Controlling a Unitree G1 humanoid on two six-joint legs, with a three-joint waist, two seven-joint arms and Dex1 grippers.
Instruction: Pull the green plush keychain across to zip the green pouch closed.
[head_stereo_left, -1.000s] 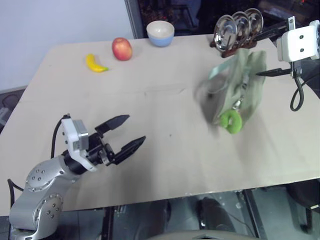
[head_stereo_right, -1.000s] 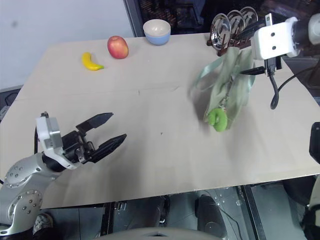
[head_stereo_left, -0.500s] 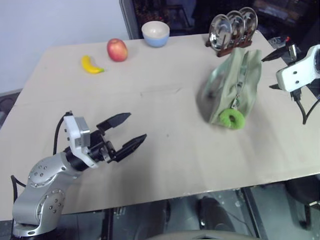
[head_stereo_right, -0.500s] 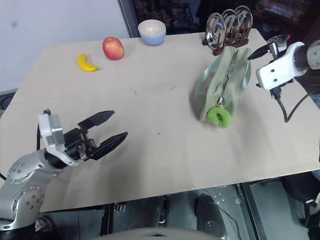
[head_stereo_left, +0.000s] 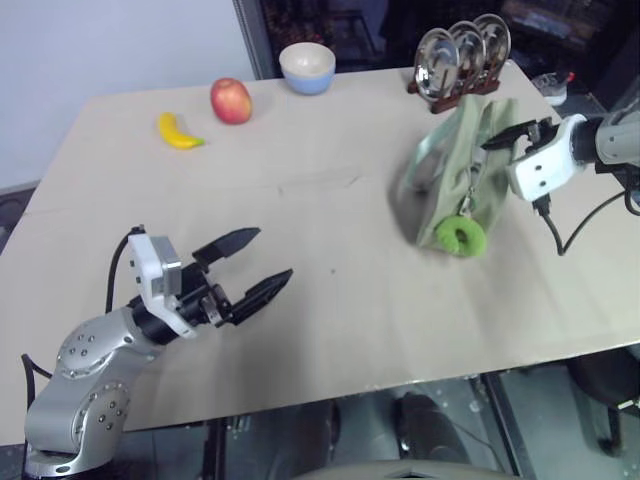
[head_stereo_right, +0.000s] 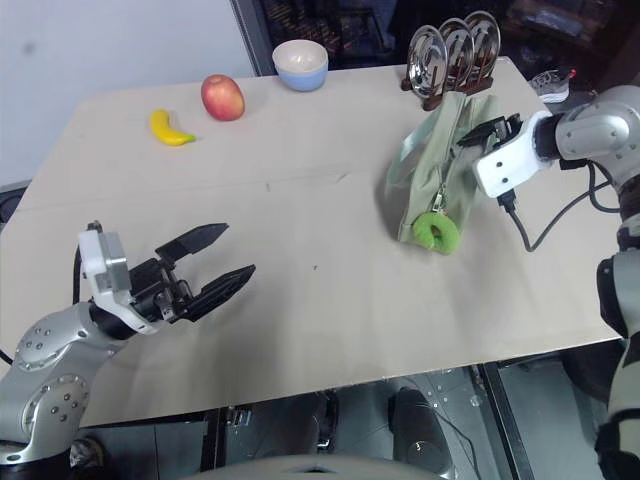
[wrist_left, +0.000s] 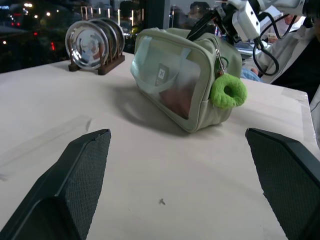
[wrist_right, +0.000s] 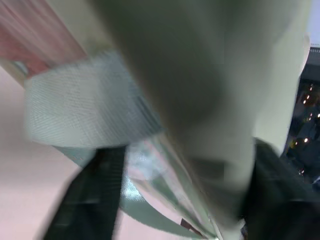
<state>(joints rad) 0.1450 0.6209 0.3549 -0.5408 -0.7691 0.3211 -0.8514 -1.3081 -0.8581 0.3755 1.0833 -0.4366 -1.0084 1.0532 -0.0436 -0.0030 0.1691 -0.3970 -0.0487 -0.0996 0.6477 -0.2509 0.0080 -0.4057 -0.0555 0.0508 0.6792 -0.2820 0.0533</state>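
We are holding our left gripper (head_stereo_left: 248, 268) released and idle over the near left of the table (head_stereo_left: 330, 200), fingers spread wide, well apart from everything. Farther back, a banana (head_stereo_left: 178, 131), an apple (head_stereo_left: 231, 100) and a bowl (head_stereo_left: 307, 67) are sitting untouched. Moving right, the green pouch (head_stereo_left: 455, 165) is standing at the far right just in front of a rack of metal plates (head_stereo_left: 461, 52), with the green plush keychain (head_stereo_left: 460, 236) hanging at its near end. We are bringing our right gripper (head_stereo_right: 487, 130) against the pouch's right upper side, fingers closing on the fabric. We judge the zipping is not started: the keychain is untouched. Compared with a second ago, the right gripper has dropped from beside the rack onto the pouch and narrowed, and the pouch has settled.
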